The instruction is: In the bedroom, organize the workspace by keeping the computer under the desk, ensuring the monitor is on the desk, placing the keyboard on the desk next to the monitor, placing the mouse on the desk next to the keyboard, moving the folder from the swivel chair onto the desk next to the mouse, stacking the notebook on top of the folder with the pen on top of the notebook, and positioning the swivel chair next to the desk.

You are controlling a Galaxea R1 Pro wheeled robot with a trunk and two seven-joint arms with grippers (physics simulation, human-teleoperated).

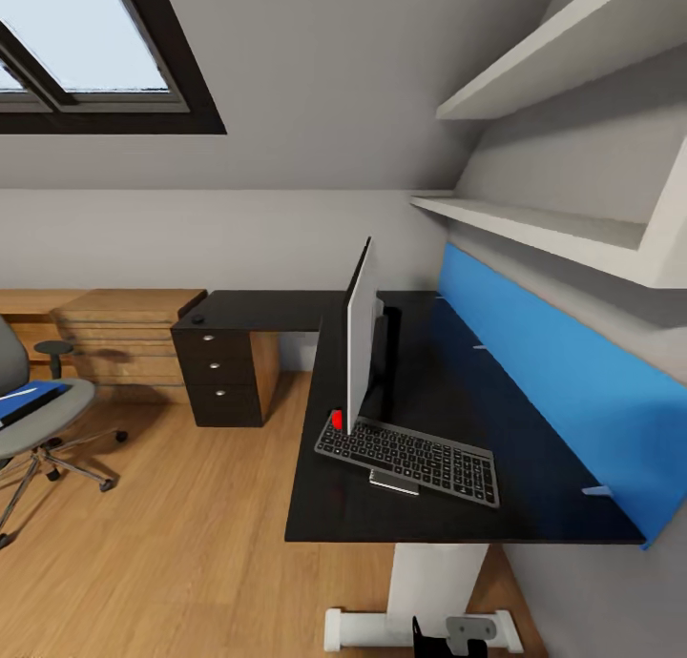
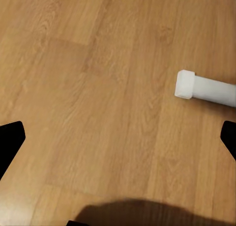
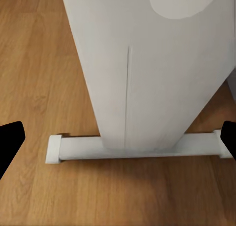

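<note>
Both grippers wide open, empty: left gripper (image 2: 118, 137) over bare floor, right gripper (image 3: 118, 137) facing the desk's white pedestal leg (image 3: 147, 64). Monitor (image 1: 360, 339) and keyboard (image 1: 410, 458) already on tabletop (image 1: 458, 391). Folder (image 1: 24, 400) not moved off swivel chair (image 1: 43, 420); stacking and chair placement left.

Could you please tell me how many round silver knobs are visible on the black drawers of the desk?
3, stacked in a column on the drawer fronts: top knob, middle knob, bottom knob. Others may be hidden.
</note>
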